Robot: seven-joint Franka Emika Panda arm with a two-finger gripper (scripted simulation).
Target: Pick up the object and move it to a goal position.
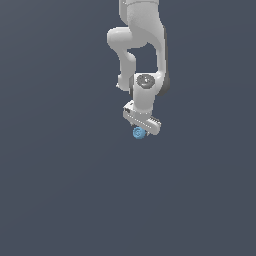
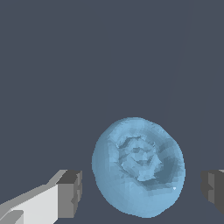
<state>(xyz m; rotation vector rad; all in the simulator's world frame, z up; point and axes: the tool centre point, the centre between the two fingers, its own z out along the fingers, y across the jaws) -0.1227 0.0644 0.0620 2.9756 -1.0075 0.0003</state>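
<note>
Approach step, by your notebook's reckoning: the tool (image 1: 142, 126) hangs low over the blue ball (image 1: 139, 132), and no grasp is made yet. In the wrist view you see the ball (image 2: 138, 166) lying between the two dark fingertips (image 2: 70, 193), with a clear gap of bare surface on each side of it. So record the jaws as standing apart, wider than the ball, touching nothing and holding nothing.

Position of the object: on the plain grey counter (image 1: 60, 190), directly under the tool in the exterior view, partly covered by the white hand from that angle. The swirl on its upper face is turned toward the wrist camera. Whether the fingertips have reached the level of the ball's middle you cannot tell from these views.

No goal marker shows in either picture, so you have no target to note.

Next move, as a judgement: lower the tool if any height remains, then bring the jaws together on the ball's widest part. It sits somewhat nearer one fingertip than the other; expect it to be nudged sideways as the jaws come in. Being round, it may roll, so centre first if you can.
</note>
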